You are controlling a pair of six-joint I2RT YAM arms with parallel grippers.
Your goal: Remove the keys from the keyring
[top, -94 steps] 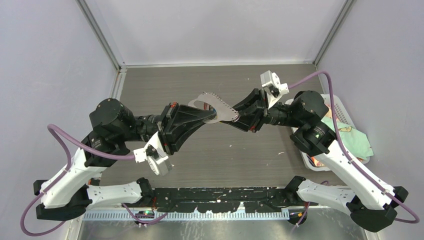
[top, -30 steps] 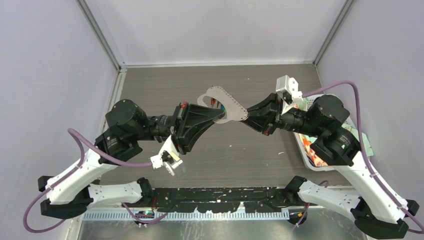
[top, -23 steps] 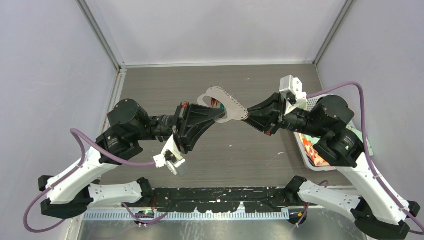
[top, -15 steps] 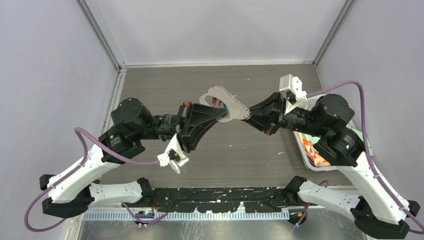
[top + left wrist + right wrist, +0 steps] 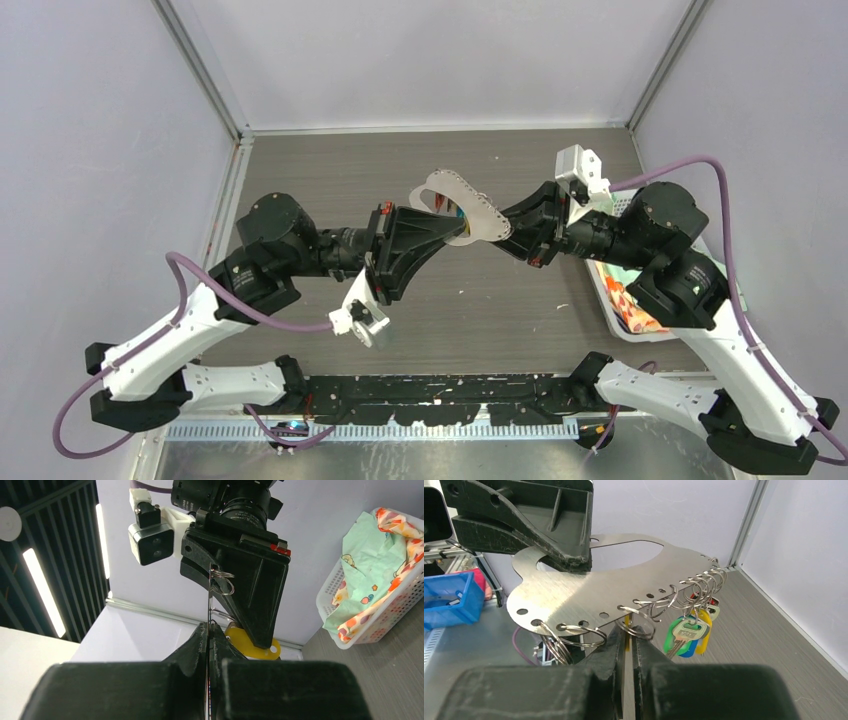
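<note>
Hanging in mid-air between the two arms, the keyring [image 5: 487, 216] sits above the middle of the surface [image 5: 330, 170], clear of it. It is a flat silvery plate, roughly level, with a large oval cutout at its left end. A row of small holes runs along the edge that faces the right arm.

Split rings [image 5: 574, 636] thread through many of those holes and dangle below the plate. From the rings at one end of the row hang the keys [image 5: 686, 632], bunched together, with green, blue and yellow plastic heads showing.

The left claw [image 5: 440, 216] is closed on the plate itself, its black fingers clamping the metal rim beside the cutout. The right claw [image 5: 629, 632] meets the hole-lined edge from the opposite side, just under one of the rings. Its fingers are drawn together to a thin slit with a sliver of yellow between them. The left wrist view shows a yellow key [image 5: 248, 648] right at its tip, so it appears to be pinching that key.

Against the right edge of the surface stands a white mesh basket [image 5: 380, 625]. It holds a pale green and orange patterned cloth [image 5: 380, 550].
</note>
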